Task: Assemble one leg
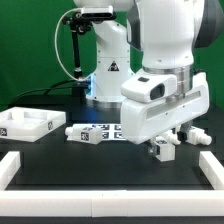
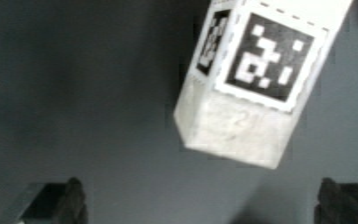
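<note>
A: Where is the leg (image 2: 247, 88), and which way does it point?

B: Wrist view: it lies on the dark counter (image 2: 69, 90) with one tagged face up toward the camera. Its long axis runs oblique to the line joining the two fingertips (image 2: 60, 200). The plain end is nearest them and the tagged end points away.

A: State of the end effector (image 2: 208, 205)?

B: Released. The jaws are spread wide, the leg sits ahead of the gap, and neither finger touches it.

A: What does the exterior view add?

B: There the end effector (image 1: 165, 142) hangs low over the counter toward the exterior view's right, well behind the front border rail (image 1: 100, 180). The small white tagged piece under it is probably the same leg (image 1: 160, 152) (the arm covers much of it, so its axis is unreadable there). Seen only in this view: tagged white pieces (image 1: 95, 132) near the centre and a white open tray (image 1: 25, 122) at the exterior view's left. Only the wrist view gives the tag pattern and the leg's heading.
</note>
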Robot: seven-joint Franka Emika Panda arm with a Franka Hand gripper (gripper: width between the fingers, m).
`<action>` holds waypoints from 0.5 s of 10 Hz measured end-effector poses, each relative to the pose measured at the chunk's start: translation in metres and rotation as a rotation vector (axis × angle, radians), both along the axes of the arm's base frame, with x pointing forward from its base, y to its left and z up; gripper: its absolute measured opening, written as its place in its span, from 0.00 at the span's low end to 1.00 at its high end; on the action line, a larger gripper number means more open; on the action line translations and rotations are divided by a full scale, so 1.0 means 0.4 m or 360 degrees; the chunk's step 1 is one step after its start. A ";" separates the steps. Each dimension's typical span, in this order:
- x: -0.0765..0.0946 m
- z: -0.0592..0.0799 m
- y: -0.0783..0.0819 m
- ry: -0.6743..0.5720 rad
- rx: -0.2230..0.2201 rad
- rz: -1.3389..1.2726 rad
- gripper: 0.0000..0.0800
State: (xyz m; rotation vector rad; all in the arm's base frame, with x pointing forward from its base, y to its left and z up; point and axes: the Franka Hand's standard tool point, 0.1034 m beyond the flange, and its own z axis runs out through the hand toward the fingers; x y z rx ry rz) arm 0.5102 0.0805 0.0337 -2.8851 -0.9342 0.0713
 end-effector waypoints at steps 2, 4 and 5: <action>-0.004 -0.002 0.002 0.0005 -0.0001 -0.0007 0.81; -0.060 -0.022 0.013 0.0026 -0.0032 -0.0220 0.81; -0.073 -0.040 -0.001 0.0031 -0.0038 -0.0234 0.81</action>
